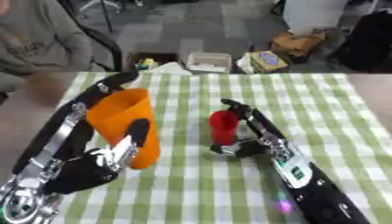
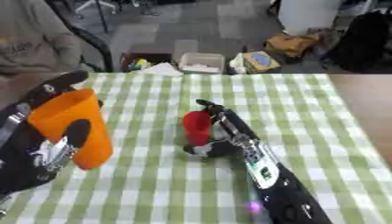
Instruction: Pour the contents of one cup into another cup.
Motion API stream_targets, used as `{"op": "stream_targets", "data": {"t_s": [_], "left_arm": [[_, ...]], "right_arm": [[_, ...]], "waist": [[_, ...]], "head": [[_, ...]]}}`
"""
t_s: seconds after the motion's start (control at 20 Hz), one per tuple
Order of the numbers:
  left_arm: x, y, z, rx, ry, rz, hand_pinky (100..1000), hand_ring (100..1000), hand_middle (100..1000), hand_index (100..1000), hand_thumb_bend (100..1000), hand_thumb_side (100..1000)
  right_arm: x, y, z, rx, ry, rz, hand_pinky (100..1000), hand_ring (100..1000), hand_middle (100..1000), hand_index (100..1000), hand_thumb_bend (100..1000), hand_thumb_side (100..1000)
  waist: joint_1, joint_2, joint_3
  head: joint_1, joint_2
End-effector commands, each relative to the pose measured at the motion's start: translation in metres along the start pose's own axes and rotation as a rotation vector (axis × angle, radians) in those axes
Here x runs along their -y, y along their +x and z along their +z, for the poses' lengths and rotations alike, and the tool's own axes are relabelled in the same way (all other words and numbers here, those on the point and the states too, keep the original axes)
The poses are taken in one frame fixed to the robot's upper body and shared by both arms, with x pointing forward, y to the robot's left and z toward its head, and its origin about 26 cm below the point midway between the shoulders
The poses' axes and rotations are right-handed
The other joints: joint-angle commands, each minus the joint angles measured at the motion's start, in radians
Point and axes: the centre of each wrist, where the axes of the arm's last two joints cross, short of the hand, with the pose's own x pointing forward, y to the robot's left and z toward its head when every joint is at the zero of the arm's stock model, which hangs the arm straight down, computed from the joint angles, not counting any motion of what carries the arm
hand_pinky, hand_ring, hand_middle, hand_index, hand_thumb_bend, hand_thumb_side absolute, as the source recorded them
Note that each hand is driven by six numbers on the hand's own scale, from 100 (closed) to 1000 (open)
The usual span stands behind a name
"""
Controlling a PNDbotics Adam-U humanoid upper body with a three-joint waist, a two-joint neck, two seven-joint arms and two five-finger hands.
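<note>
Nearest you, low on the left, your left hand (image 1: 107, 159) is wrapped around the orange cup (image 1: 126, 124), thumb across its front and fingers behind the rim. That cup is lifted and tilted, its long axis leaning so the mouth faces up and away toward the far left, not yet toward the other cup. To the right of that hand, well apart across the checked table (image 1: 191, 188), the red cup (image 1: 223, 126) stands upright with your right hand (image 1: 243, 146) curled around its base and far side, steadying it. The pour, as I judge it, means carrying the orange cup rightward over the red one. Open cloth lies between them; the table's near-left edge is close.
</note>
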Motion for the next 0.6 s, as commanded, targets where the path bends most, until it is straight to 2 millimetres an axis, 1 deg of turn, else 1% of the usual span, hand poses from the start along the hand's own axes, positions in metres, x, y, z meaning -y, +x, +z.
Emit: {"op": "stream_targets", "data": {"t_s": [0.05, 0.3, 0.45, 0.6], "left_arm": [[-0.0032, 0.0081, -0.0044, 0.036, -0.004, -0.014, 196, 738, 405, 923, 100, 458], [-0.0026, 0.0072, -0.0041, 0.032, -0.005, -0.014, 195, 738, 403, 923, 100, 455], [-0.0025, 0.0074, -0.0042, 0.033, -0.005, -0.013, 195, 738, 403, 923, 100, 455], [-0.0023, 0.0074, -0.0042, 0.032, -0.007, -0.012, 195, 738, 402, 923, 100, 453]], "right_arm": [[0.0011, 0.0044, -0.0071, 0.013, -0.011, 0.006, 606, 675, 628, 958, 679, 379], [-0.0030, 0.0057, -0.0090, 0.012, -0.010, 0.002, 583, 649, 605, 948, 670, 373], [-0.0058, 0.0062, -0.0101, 0.010, -0.009, -0.004, 537, 578, 547, 929, 656, 363], [-0.0079, 0.0072, -0.0113, 0.011, -0.008, -0.010, 505, 514, 484, 901, 611, 350]], "waist": [[0.005, -0.011, 0.005], [0.008, -0.009, 0.005], [0.009, -0.009, 0.005], [0.009, -0.009, 0.005]], "head": [[-0.004, -0.009], [-0.007, -0.009], [-0.008, -0.009], [-0.008, -0.009]]}}
